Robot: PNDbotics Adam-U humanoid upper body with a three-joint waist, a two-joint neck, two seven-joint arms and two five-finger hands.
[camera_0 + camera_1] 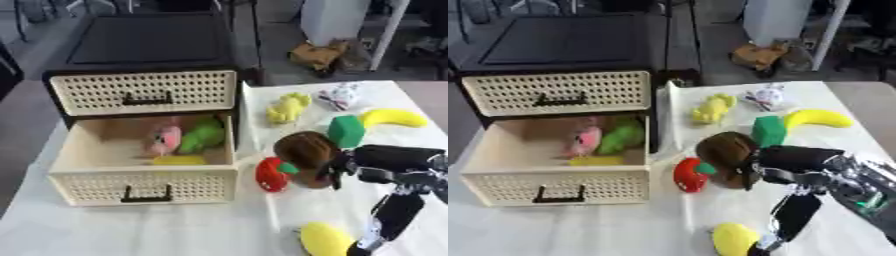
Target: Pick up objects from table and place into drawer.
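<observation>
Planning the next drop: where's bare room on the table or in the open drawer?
Bare table in front of the open drawer, and left of the lemon. The drawer's left half is free; pink toy, green toy fill its right. Crowded: right hand, brown toy, strawberry.

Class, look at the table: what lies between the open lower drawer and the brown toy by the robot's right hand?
A red plush toy with a green leaf lies between the open drawer and the brown toy, seen in the left eye view.

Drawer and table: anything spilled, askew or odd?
Nothing stands out. The lower drawer is pulled open with pink, green and yellow toys inside; the upper drawer is closed. The other toys lie on the table, and the right hand is by a brown toy.
</observation>
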